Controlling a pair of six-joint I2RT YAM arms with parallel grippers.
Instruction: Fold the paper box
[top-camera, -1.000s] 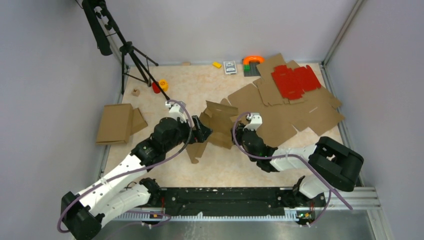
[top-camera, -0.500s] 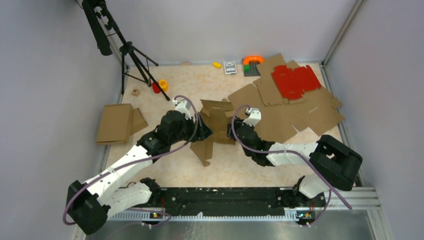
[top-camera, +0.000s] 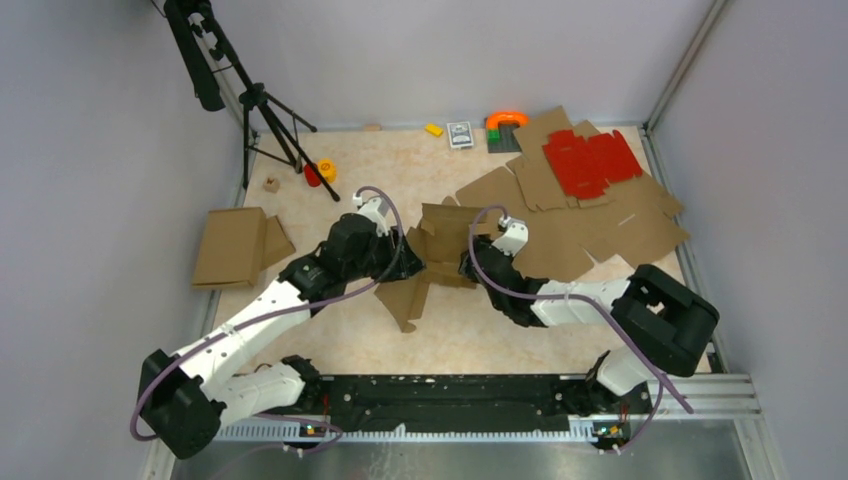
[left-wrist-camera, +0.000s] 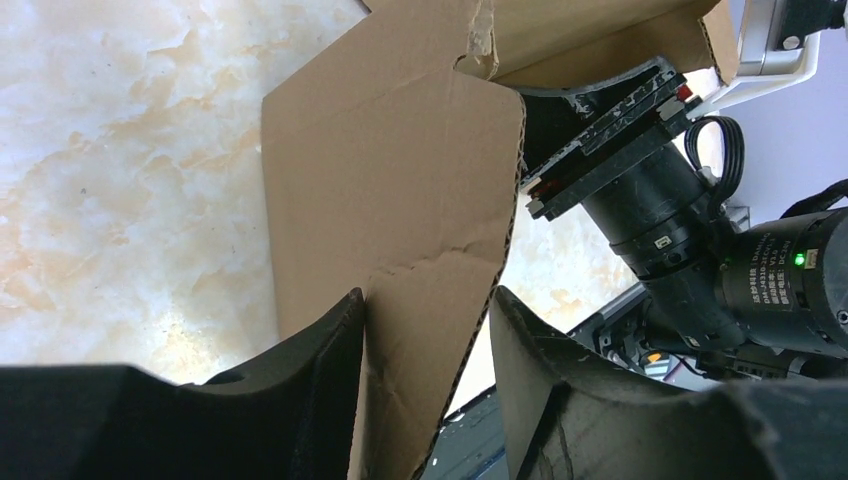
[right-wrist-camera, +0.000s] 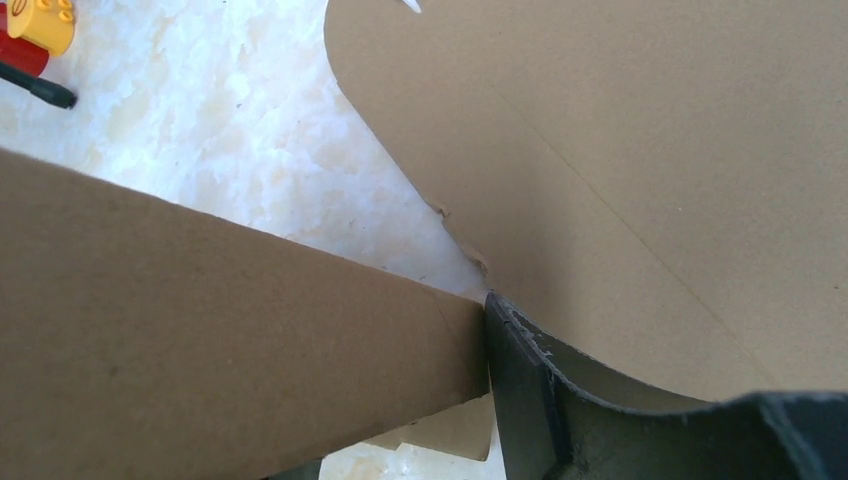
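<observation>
Pale marbled table (top-camera: 330, 340) inside grey walls, and we're sweeping across from the left. Far left, a black tripod (top-camera: 262, 105) stands at the back corner, and below it a closed cardboard (top-camera: 232, 246) box stands by the table's edge. A little red and yellow block (top-camera: 322, 172) sits near the tripod's foot.

Now the left arm, reaching in towards the middle. Its left pincer (top-camera: 408, 264) is right at the left side of the paper box (top-camera: 445, 235), which stands half-raised at the centre of the table, panels up at odd angles and one flap trailing down towards the near edge. Up close, that flap runs straight between the left fingers (left-wrist-camera: 325, 370). The jaws stand about halfway apart, the flap running on behind the left-hand finger. Whether they actually squeeze it, I can't tell.

On the box's right side, the right pincer (top-camera: 468, 262) is tucked in just as close. From its own camera, one dark finger (right-wrist-camera: 545, 395) butts against the end of a brown panel, and the other is hidden behind that panel, so its grip is anyone's guess.

Further right, a spread of flat cardboard sheets (top-camera: 600, 235) covers the table, with a red sheet (top-camera: 590, 162) lying on top at the back.
</observation>
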